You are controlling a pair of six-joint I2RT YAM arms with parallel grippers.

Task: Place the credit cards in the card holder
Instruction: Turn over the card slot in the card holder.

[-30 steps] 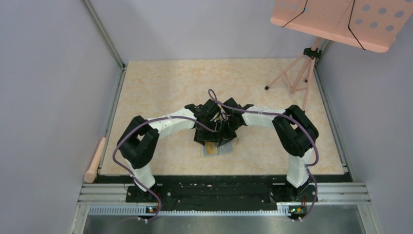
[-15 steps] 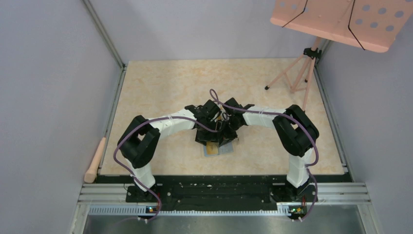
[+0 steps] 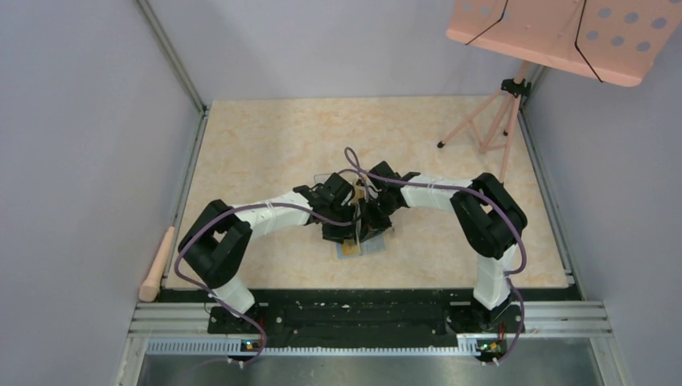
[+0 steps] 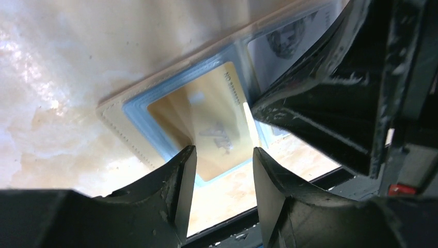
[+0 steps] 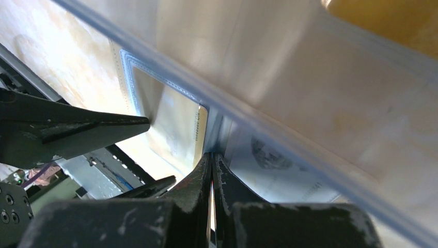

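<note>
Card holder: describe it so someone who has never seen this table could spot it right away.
On the marbled table, look near the front middle, where the left pincer and right pincer meet. The card holder lies open and flat right beneath them. Nothing else there has its stitched beige border, blue pockets and a golden card showing in one.

pink music stand (image 3: 563,36): far right corner | wooden stick (image 3: 157,264): left of table (image 3: 265,137)
</note>
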